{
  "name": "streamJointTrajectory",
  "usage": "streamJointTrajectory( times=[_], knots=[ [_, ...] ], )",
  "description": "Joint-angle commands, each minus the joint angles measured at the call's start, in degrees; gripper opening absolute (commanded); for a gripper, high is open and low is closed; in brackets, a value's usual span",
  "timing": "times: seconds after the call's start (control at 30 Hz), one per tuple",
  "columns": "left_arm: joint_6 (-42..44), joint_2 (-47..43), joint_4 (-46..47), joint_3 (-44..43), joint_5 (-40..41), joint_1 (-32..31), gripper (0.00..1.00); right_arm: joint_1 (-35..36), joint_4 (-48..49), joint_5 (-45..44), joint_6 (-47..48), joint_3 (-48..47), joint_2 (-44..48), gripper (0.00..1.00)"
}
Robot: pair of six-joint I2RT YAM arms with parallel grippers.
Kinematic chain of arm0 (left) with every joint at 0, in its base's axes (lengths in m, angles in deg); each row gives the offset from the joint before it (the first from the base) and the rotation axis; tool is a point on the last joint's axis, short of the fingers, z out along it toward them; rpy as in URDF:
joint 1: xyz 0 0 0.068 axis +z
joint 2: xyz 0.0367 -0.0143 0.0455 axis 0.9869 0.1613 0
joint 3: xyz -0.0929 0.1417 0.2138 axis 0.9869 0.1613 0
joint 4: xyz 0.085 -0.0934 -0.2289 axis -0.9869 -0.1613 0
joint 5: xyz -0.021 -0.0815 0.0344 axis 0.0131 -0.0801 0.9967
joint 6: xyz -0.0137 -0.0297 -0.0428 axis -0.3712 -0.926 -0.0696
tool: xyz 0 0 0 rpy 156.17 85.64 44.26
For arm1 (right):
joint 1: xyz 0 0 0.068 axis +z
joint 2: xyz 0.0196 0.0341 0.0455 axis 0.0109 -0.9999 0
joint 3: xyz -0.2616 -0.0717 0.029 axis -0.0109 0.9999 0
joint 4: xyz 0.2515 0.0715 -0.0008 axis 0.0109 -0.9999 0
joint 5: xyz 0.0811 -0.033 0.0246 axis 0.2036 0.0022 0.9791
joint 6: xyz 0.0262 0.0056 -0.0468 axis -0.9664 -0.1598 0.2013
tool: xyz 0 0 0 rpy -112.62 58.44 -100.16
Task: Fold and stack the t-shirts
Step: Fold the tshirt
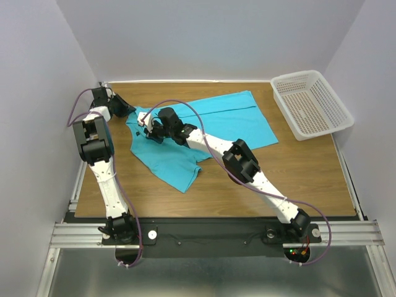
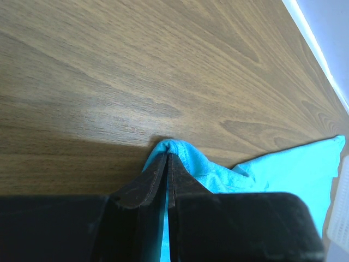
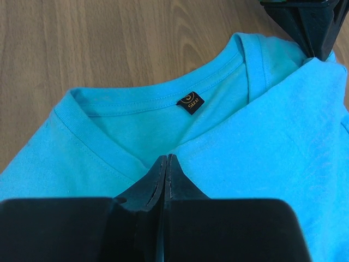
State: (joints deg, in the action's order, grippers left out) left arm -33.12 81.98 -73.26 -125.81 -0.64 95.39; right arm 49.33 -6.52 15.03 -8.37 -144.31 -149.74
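A turquoise t-shirt lies partly folded on the wooden table, with one sleeve toward the near side. My left gripper is at the shirt's far left corner. In the left wrist view it is shut on a pinch of the turquoise fabric, low over the wood. My right gripper is just beside it at the neck. In the right wrist view it is shut at the edge of a fabric layer folded over the collar, below the dark neck label. That edge runs straight up to the left gripper.
A white perforated basket stands at the table's far right corner; its edge shows in the left wrist view. Bare wooden table lies near and right of the shirt. Grey walls close in the left, back and right.
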Motion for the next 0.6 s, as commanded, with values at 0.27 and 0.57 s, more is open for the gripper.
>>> streamJointTrajectory(
  times=[0.27, 0.57],
  knots=[
    [1.44, 1.21, -0.93, -2.04, 0.22, 0.00, 0.17, 0.58, 0.72, 4.77, -2.66, -2.91, 5.14, 0.01],
    [1.70, 1.39, -0.93, -2.30, 0.30, 0.09, 0.17, 0.58, -2.62, 6.62, -0.46, -2.38, 6.19, 0.01]
  ],
)
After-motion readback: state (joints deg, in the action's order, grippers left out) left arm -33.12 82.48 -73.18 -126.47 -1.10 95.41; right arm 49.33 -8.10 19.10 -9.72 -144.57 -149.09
